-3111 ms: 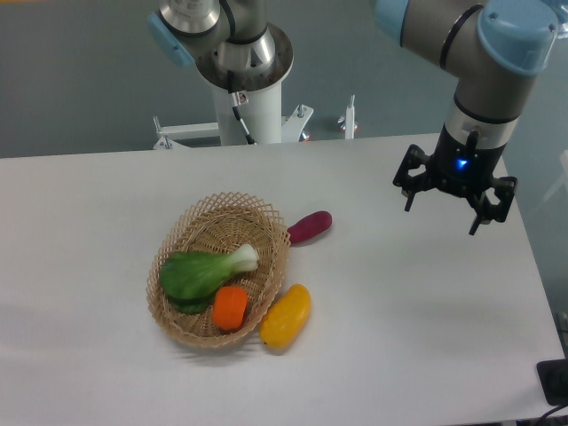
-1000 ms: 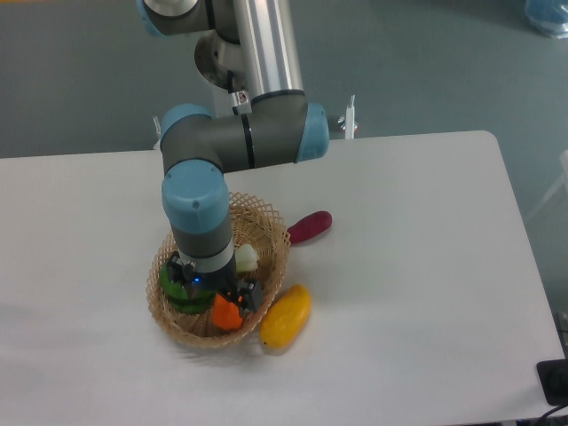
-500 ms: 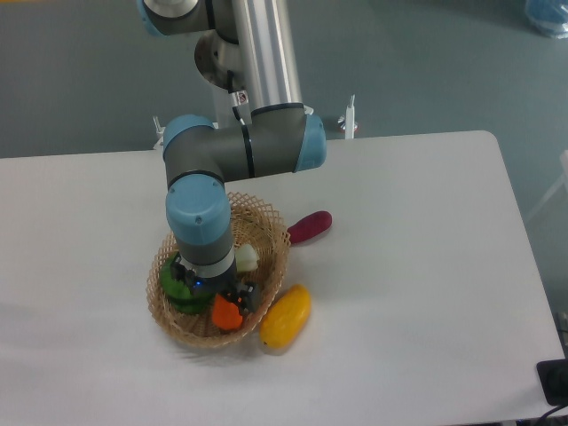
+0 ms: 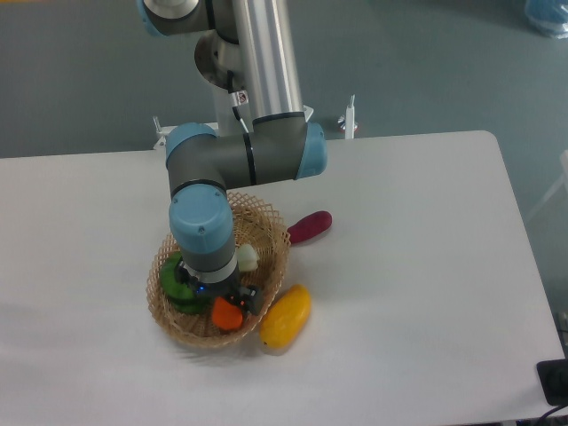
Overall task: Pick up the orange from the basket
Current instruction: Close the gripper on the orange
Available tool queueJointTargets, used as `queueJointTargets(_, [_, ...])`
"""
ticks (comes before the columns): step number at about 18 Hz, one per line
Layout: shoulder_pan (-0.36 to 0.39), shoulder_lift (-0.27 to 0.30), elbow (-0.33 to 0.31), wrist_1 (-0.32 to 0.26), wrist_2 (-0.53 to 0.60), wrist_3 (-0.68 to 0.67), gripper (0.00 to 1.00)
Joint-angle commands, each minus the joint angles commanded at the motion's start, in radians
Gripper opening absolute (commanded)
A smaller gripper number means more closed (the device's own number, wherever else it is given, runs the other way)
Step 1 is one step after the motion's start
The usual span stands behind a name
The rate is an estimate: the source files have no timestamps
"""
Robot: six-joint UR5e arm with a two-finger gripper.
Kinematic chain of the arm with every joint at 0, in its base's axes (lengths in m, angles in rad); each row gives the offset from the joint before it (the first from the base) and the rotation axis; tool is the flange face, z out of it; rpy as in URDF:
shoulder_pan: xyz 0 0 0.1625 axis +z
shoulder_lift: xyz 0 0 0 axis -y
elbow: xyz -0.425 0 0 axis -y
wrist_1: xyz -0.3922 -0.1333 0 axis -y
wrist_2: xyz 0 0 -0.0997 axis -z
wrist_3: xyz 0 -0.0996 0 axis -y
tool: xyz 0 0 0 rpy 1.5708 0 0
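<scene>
Arm has swung over from the right side and dropped the black two-finger gripper (image 4: 224, 299) onto the small bright-orange toy orange (image 4: 226, 313) at 6 o'clock in the round tan wicker basket (image 4: 266, 224), fingers' spread hidden, grasp seems imminent

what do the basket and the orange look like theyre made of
The basket looks like woven wicker, light tan and matte: its open-weave scalloped rim shows separate strands. The orange looks like smooth moulded plastic, probably a toy: uniform bright colour, slightly blocky shape, no peel texture. It is partly hidden under the gripper, so its finish is hard to judge.
</scene>
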Motion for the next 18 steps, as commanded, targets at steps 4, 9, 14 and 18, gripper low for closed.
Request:
queueJointTargets(4, [0.0, -0.006, -0.006, 0.002, 0.005, -0.012, 1.0])
queueJointTargets(9, [0.0, -0.015, -0.006, 0.02, 0.005, -0.023, 0.99])
queueJointTargets(14, [0.0, -0.012, -0.002, 0.02, 0.003, -0.032, 0.64])
queueJointTargets(18, [0.0, -0.008, 0.003, 0.02, 0.0, -0.031, 0.56])
